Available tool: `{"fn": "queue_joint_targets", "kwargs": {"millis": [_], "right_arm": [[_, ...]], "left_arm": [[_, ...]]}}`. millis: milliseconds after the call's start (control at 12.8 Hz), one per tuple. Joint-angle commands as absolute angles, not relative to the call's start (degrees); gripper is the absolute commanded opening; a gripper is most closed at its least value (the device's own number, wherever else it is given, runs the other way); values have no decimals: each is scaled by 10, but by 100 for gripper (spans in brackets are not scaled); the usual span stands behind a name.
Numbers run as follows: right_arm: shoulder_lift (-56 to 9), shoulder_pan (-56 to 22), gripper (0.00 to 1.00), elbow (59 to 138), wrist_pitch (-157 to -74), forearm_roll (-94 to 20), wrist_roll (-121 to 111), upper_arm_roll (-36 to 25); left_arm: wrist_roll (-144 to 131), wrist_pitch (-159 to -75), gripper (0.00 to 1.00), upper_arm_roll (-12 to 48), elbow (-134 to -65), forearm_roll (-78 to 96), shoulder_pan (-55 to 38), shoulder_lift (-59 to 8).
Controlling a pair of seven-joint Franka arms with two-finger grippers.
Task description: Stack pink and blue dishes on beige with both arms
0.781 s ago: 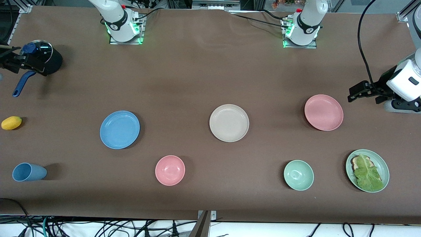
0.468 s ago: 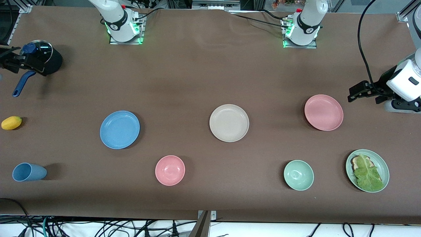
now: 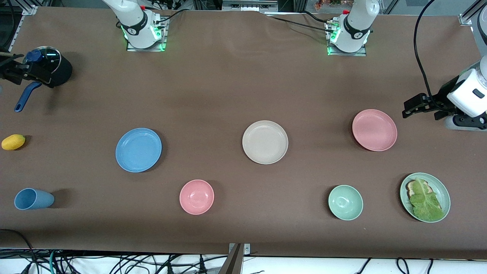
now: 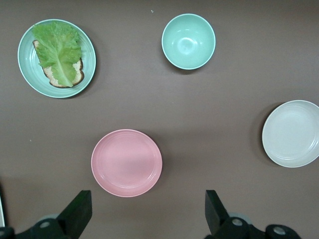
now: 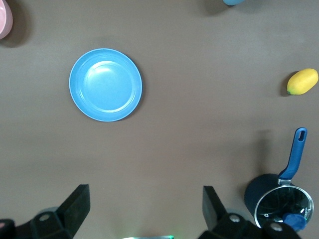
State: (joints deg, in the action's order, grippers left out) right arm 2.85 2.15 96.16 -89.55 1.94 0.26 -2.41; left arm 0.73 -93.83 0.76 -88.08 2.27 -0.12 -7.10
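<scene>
The beige plate (image 3: 265,142) lies mid-table, also in the left wrist view (image 4: 291,133). The pink plate (image 3: 374,129) lies toward the left arm's end, apart from it, and shows as the pink plate (image 4: 126,163) under the left wrist camera. The blue plate (image 3: 138,149) lies toward the right arm's end and appears as the blue plate (image 5: 105,84). My left gripper (image 3: 409,107) hangs high beside the pink plate, open and empty (image 4: 145,214). My right gripper (image 3: 11,70) hovers high over the pot's area, open and empty (image 5: 144,206).
Nearer the front camera stand a small pink bowl (image 3: 196,196), a green bowl (image 3: 345,202), a green plate with lettuce (image 3: 425,197) and a blue cup (image 3: 33,199) on its side. A lemon (image 3: 13,142) and a dark pot (image 3: 57,68) with a blue handle sit at the right arm's end.
</scene>
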Motion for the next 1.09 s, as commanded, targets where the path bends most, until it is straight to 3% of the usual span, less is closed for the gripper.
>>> {"fn": "queue_joint_targets", "kwargs": {"millis": [0,546,1015], "right_arm": [[37,27,100,972,-903,16,-4,-22],[37,27,100,972,-903,15,-5,-22],[37,27,100,972,-902,14,-4,-22]], "left_arm": [[7,-931,100,9,-864,16,-2,-77],[13,-926,100,10,-870,15,-4,-77],[14,-934,100,4,-866,16,44,-155]]}}
